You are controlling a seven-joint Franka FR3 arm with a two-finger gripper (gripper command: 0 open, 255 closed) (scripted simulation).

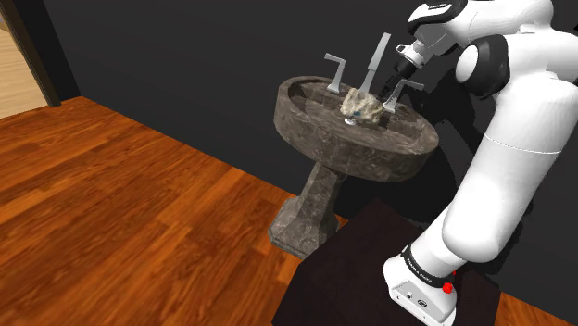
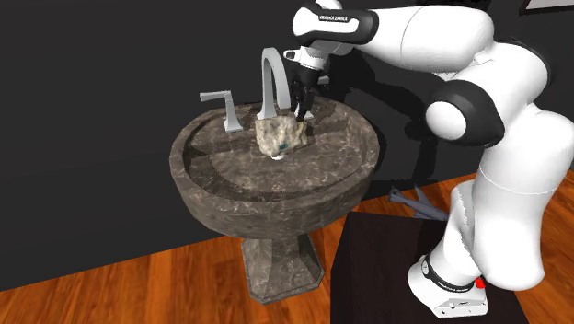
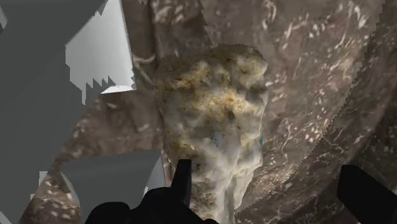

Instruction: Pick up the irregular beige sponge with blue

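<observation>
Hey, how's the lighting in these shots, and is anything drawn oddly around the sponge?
Shoulder view: the wood floor is warmly lit, the wall near black. Second exterior view: the pale sponge stands out against the dark sink. Wrist view: the grey faucet is flat, with jagged sawtooth edges.

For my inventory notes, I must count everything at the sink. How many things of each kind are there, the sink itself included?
Beige sponge: 1
Faucet spout: 1
Faucet handles: 2
Pedestal sink: 1
Total: 5
</observation>
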